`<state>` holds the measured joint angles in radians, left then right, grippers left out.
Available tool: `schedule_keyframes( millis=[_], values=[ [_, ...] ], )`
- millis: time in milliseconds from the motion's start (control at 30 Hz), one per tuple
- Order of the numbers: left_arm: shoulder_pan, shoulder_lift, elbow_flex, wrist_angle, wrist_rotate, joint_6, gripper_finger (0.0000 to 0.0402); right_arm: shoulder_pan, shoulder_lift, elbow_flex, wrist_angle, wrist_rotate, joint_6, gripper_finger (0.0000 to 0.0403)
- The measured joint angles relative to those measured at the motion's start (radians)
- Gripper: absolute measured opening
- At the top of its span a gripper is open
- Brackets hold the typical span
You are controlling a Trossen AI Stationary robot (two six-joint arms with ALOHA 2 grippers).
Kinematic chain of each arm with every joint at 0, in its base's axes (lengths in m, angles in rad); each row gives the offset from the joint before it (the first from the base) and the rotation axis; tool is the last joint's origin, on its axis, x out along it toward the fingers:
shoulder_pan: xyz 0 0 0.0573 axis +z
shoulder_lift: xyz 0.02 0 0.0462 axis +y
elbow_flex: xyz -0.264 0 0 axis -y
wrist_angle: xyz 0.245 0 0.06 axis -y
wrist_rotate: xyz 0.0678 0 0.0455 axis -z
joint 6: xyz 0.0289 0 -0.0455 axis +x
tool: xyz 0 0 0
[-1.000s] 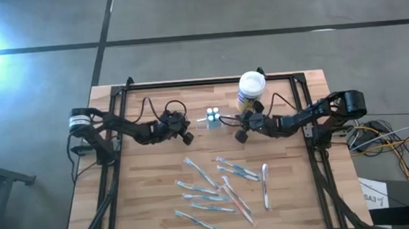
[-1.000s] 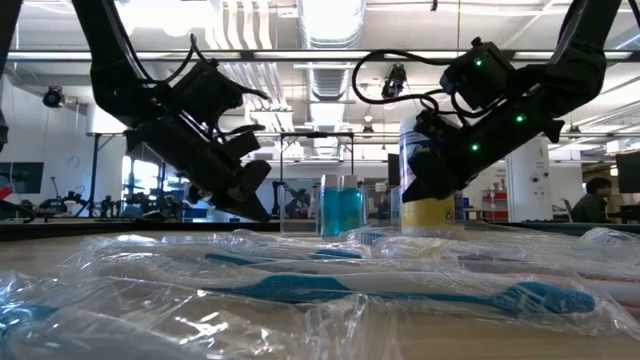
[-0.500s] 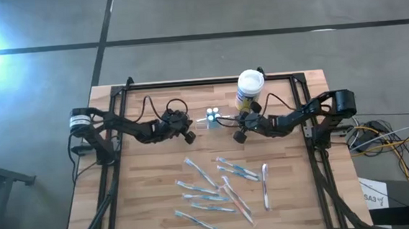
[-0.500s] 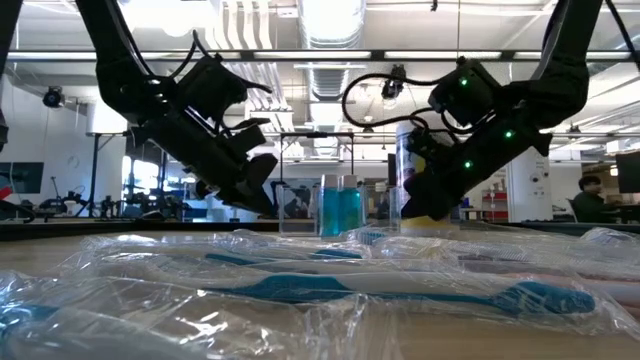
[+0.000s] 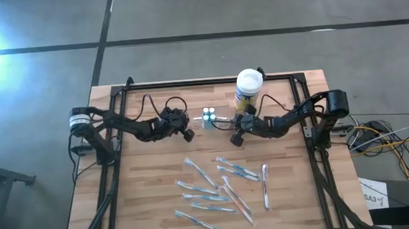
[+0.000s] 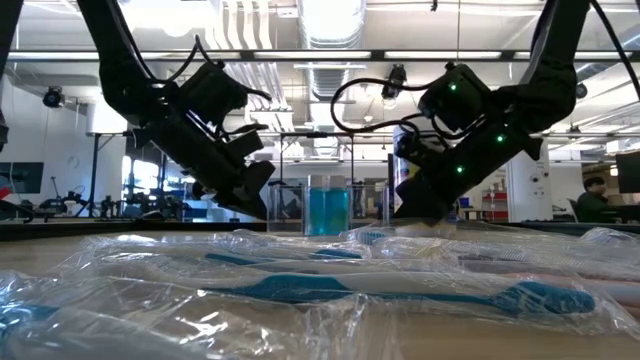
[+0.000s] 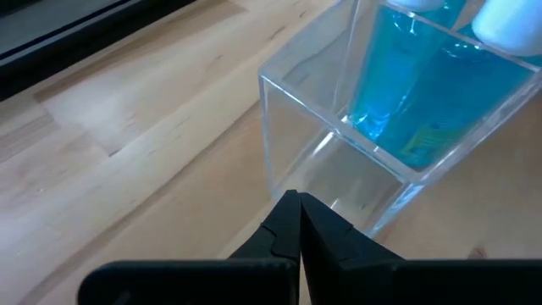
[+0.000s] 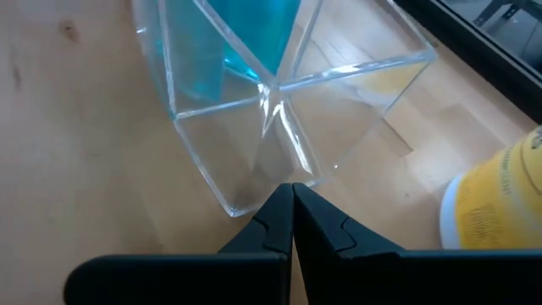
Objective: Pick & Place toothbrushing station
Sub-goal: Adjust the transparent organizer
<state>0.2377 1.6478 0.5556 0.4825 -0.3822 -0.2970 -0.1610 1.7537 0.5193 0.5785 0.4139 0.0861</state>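
While both arms are lowered over the far half of the wooden table (image 5: 146, 205), the toothbrushing station (image 5: 208, 117) — a clear plastic holder with blue contents — is found standing between the two grippers. The left gripper (image 5: 188, 136) is seen with its fingers pressed together, empty, its tips just short of a corner of the holder. The right gripper (image 5: 236, 138) is likewise closed with nothing held, its tips just beside the opposite corner; contact cannot be confirmed. A yellow-labelled canister (image 5: 249, 90) with a white lid is noted just behind the right gripper. Wrapped toothbrushes (image 5: 217, 189) are scattered on the near half — well apart from both grippers.
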Motion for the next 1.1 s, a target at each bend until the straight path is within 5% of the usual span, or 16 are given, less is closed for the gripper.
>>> schedule_keyframes(
  millis=[633,1100],
  values=[
    [-0.008,0.0,0.002,-0.002,0.086,0.008,0.0003,-0.006,-0.003,0.001,-0.004,0.038,0.0,0.0008],
    [-0.008,0.0,0.002,-0.005,0.05,0.002,0.0003,-0.004,-0.005,0.0,-0.003,0.009,0.019,0.0008]
  ],
)
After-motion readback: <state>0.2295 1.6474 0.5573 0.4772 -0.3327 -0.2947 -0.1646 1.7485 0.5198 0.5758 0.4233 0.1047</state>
